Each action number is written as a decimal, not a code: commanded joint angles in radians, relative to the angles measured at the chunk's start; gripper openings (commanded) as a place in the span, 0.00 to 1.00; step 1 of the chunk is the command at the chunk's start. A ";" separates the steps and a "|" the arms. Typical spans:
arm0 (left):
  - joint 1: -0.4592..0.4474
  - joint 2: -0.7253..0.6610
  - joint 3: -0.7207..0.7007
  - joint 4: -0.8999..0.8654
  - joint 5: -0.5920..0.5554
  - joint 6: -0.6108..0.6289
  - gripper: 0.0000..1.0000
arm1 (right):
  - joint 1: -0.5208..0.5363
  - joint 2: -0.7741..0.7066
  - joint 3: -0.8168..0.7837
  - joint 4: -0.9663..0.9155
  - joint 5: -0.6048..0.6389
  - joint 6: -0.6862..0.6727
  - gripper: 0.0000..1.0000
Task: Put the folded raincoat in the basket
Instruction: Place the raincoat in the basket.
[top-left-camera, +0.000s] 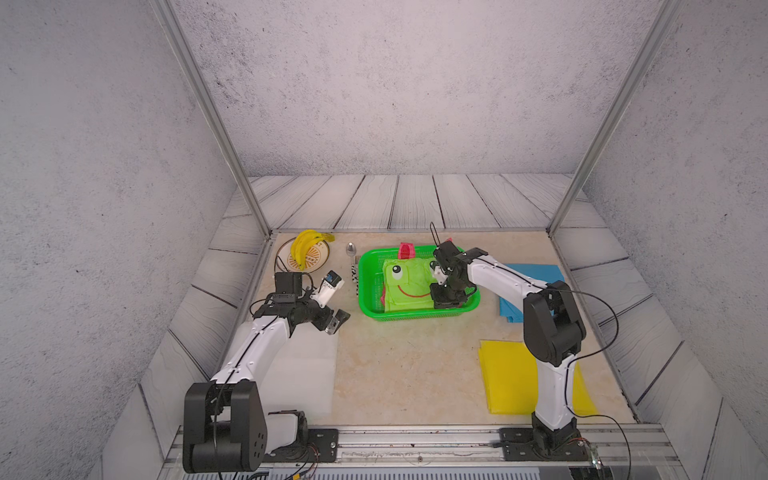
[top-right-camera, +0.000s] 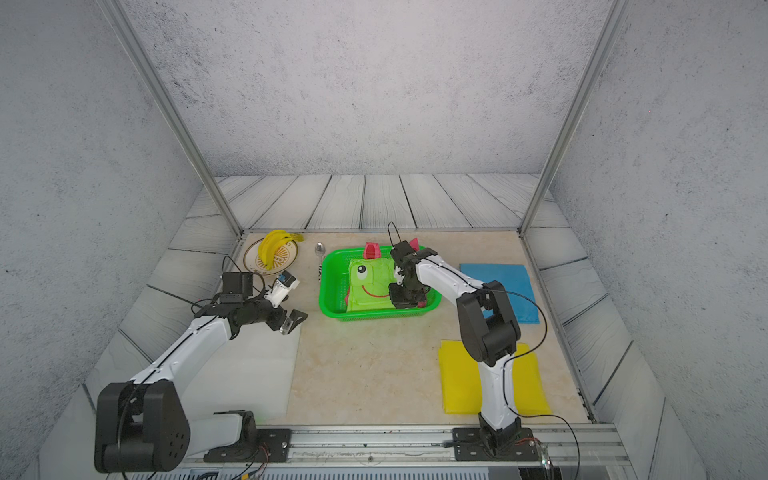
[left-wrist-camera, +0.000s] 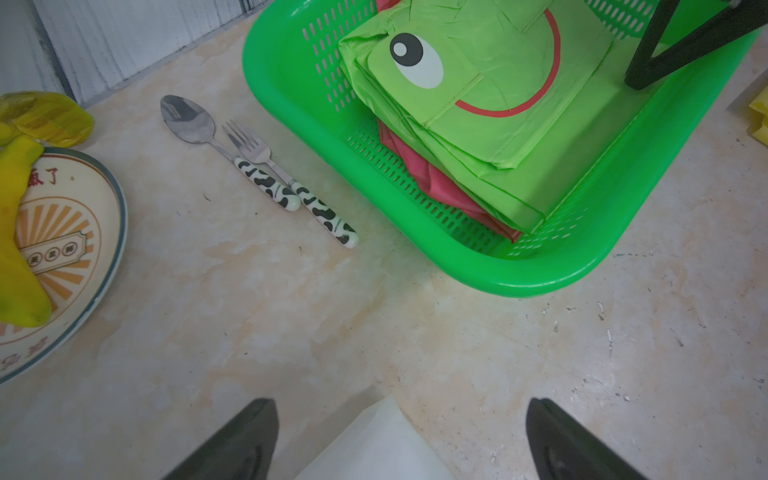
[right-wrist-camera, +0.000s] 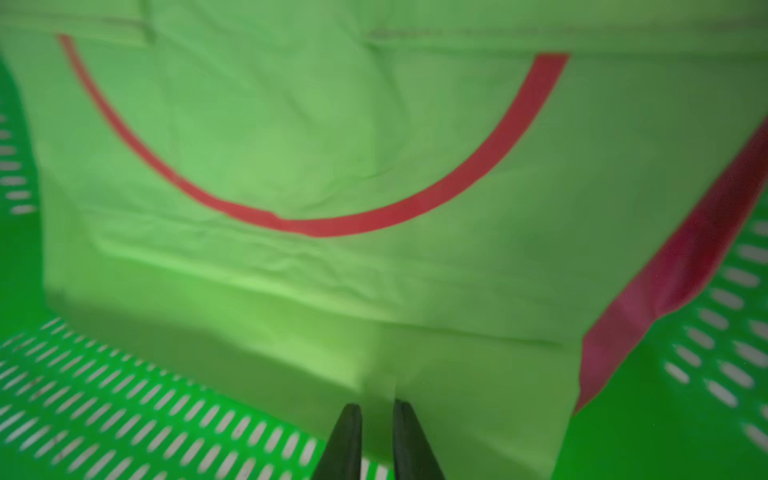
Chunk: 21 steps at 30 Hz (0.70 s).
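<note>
On the table (top-left-camera: 395, 374) lie a white sheet (top-left-camera: 303, 365), a yellow cloth (top-left-camera: 507, 374) and a blue cloth (top-left-camera: 536, 274). The basket (top-left-camera: 415, 316) stands toward the back, in the middle. The raincoat (top-left-camera: 405, 286) lies folded inside it, with the smiling face up. The right gripper (right-wrist-camera: 376, 409) is down in the basket, its fingers almost together and holding nothing. The left gripper (left-wrist-camera: 401, 403) hangs beside the basket, spread wide and holding nothing. A plate (top-left-camera: 322, 253) with bananas (top-left-camera: 305, 247) is at the back corner. A spoon (left-wrist-camera: 187, 120) and a fork (left-wrist-camera: 249, 143) lie between the plate and the basket.
</note>
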 joint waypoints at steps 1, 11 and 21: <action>0.013 -0.001 -0.008 -0.007 0.018 0.000 0.99 | -0.018 0.030 0.020 -0.045 0.122 0.016 0.18; 0.014 -0.004 -0.006 -0.008 0.015 -0.015 1.00 | -0.020 0.096 -0.011 0.058 0.110 -0.004 0.23; 0.016 0.010 -0.010 0.007 -0.021 -0.005 1.00 | -0.022 -0.138 -0.027 0.114 0.128 -0.046 0.26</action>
